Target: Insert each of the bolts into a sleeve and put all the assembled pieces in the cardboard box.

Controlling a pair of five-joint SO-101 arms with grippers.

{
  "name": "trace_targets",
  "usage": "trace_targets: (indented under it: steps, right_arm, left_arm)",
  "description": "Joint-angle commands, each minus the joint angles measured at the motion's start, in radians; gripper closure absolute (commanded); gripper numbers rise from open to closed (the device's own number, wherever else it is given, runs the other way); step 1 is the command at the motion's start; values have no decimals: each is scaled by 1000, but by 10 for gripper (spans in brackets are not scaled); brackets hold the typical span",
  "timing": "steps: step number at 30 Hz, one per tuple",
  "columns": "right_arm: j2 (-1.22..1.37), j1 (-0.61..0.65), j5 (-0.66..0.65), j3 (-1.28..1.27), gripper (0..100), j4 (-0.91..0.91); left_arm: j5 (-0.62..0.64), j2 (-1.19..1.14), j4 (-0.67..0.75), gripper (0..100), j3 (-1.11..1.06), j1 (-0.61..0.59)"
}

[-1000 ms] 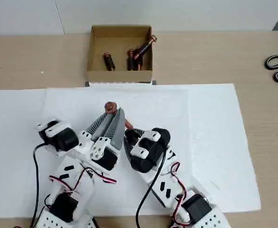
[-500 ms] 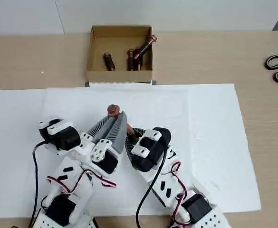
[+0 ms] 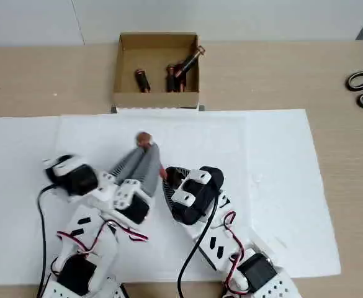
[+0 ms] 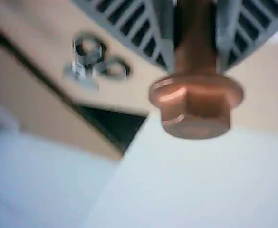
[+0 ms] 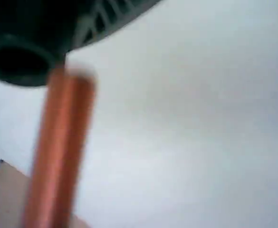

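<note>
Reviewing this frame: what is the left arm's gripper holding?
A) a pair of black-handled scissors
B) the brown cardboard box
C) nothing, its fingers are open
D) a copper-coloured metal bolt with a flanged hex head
D: in the left wrist view the copper-coloured metal bolt has its shank clamped between the grey ribbed fingers of the left gripper, and its flanged hex head sticks out past their tips.

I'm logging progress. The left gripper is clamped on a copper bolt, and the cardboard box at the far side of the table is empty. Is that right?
Not quite. The left gripper is shut on the bolt, but the cardboard box is not empty. The high view shows several copper pieces lying inside it, one leaning on the rim.
</note>
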State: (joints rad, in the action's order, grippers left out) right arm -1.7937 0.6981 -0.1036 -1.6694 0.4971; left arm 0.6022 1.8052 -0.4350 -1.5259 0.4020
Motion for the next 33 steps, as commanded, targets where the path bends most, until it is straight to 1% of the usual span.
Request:
trace_targets:
  steps: [1, 7, 12, 18, 22, 30, 33]
  right_arm:
    - [-12, -2, 9, -14, 996, -22]
    - [-12, -1, 9, -14, 996, -22]
    - [-12, 1, 9, -14, 996, -30]
    - [-12, 2, 9, -9, 996, -30]
    - [-12, 48, 9, -9, 996, -30]
    - [-12, 50, 9, -14, 996, -31]
    - [-12, 50, 9, -14, 996, -31]
  left_arm:
    - [0, 8, 83, 993, 33, -26]
    - [8, 8, 80, 993, 18, -21]
    - [44, 6, 80, 993, -16, -21]
    - [48, 6, 81, 993, -39, -21]
    - [48, 8, 84, 993, -68, -21]
    - [49, 8, 80, 993, -71, -21]
    - [49, 8, 46, 993, -71, 20]
